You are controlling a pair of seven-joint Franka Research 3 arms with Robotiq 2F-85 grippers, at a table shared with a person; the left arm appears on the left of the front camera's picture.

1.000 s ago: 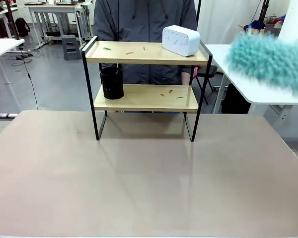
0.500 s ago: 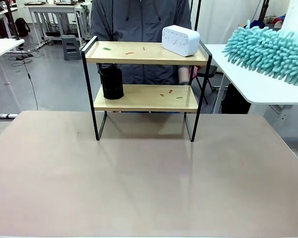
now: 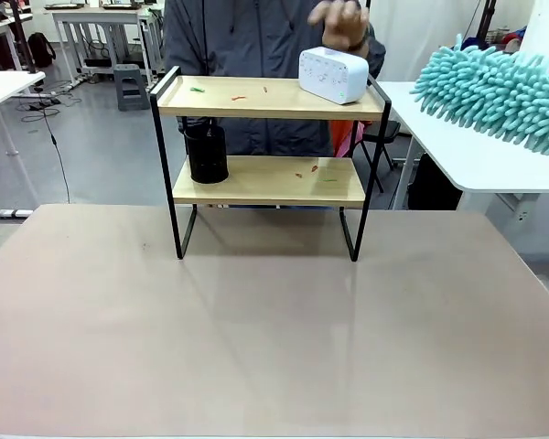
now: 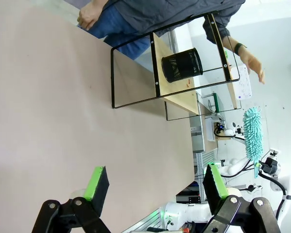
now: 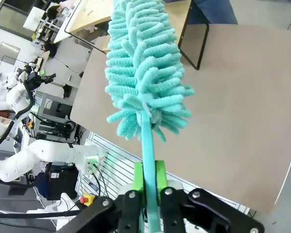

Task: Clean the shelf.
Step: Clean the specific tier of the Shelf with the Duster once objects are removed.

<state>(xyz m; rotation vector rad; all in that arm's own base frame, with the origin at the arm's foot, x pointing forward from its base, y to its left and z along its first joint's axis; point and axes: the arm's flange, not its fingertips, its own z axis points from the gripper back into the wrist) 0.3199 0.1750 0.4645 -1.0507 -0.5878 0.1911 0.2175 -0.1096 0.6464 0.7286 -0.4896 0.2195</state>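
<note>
1. Position of the shelf [image 3: 247,186]: it stands upright on the tan table [image 3: 256,347], on the far part of it, well ahead of both our grippers and touching neither.
2. Our left gripper [image 4: 156,182] hangs over bare table with its two green-padded fingers spread wide and nothing between them.
3. From this gripper the shelf lies far beyond the fingertips. It shows turned on its side because the wrist is rolled.
4. Our right gripper [image 5: 149,177] is clamped on the thin teal handle of a duster [image 5: 145,73], with the green pads pressing it from both sides.
5. The fluffy head of the duster rises straight out past the right fingertips. A corner of the shelf and one of its black legs show farther off, behind that head.
6. In the front view we see the duster head raised in the air off to the right of the shelf. It hangs in front of a neighbouring white table [image 3: 476,165], clear of both boards.
7. A white box [image 3: 333,75] sits on the upper board, at the end nearer the duster.
8. A black mesh cup [image 3: 207,154] stands on the lower board, at the opposite end.
9. Small coloured scraps [image 3: 239,97] lie scattered on both boards.
10. A person stands behind the shelf, on the side away from our grippers, with one hand [image 3: 340,23] raised just above the white box. We cannot tell whether the hand touches the box.
</note>
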